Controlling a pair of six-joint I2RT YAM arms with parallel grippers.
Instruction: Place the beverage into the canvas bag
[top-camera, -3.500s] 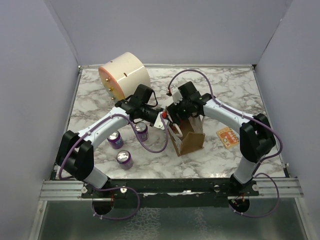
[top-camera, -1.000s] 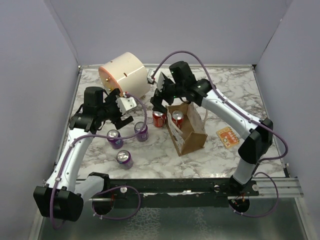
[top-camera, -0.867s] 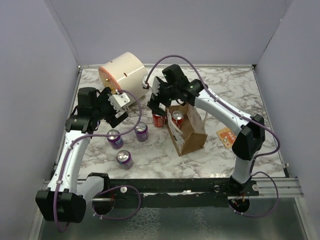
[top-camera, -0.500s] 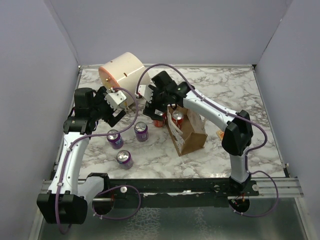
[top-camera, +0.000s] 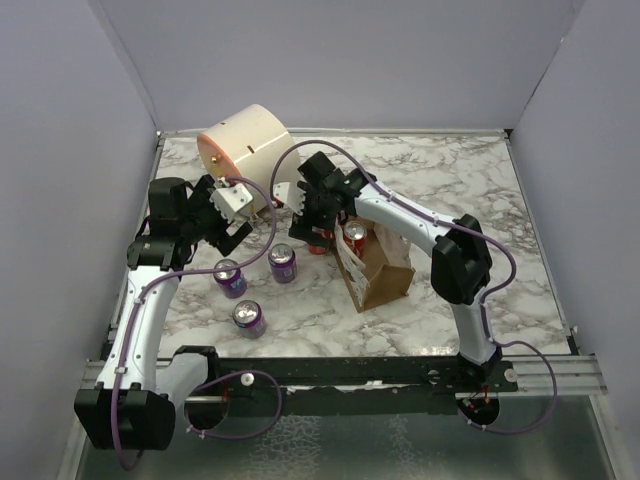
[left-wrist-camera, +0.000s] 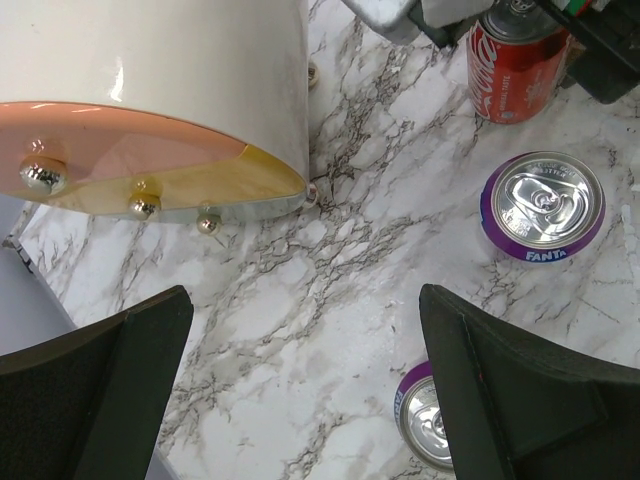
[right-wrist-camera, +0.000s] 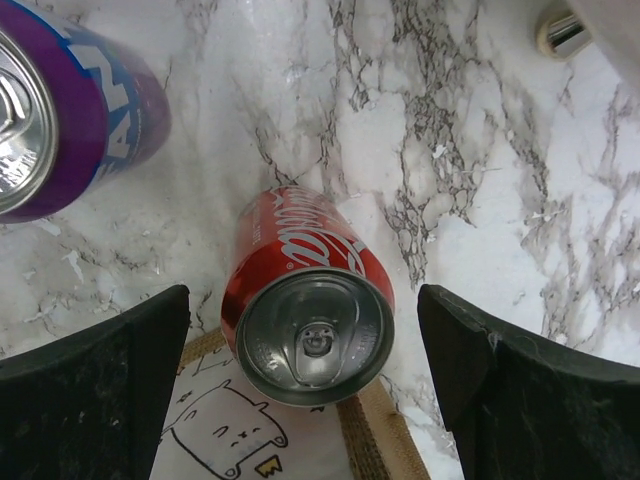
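Note:
In the right wrist view a red Coca-Cola can (right-wrist-camera: 310, 315) stands upright on the marble, right against the edge of the tan canvas bag (right-wrist-camera: 225, 435), which has a cartoon drawing on it. My right gripper (right-wrist-camera: 305, 385) is open and straddles this can, with a gap on both sides. From above, the right gripper (top-camera: 312, 226) hovers over the red can (top-camera: 320, 243) at the bag's (top-camera: 380, 272) far left corner. A second red can (top-camera: 354, 236) sits inside the bag. My left gripper (top-camera: 228, 213) is open and empty over bare marble (left-wrist-camera: 300, 330).
Three purple Fanta cans (top-camera: 283, 261) (top-camera: 229, 278) (top-camera: 248, 318) stand left of the bag; two of them show in the left wrist view (left-wrist-camera: 543, 205) (left-wrist-camera: 425, 425). A large cream cylinder (top-camera: 248, 150) lies at the back left. Grey walls enclose the table.
My right gripper has swung left and is now over the red can beside the bag. The left arm has drawn back far to the left. The cans and the bag stay put.

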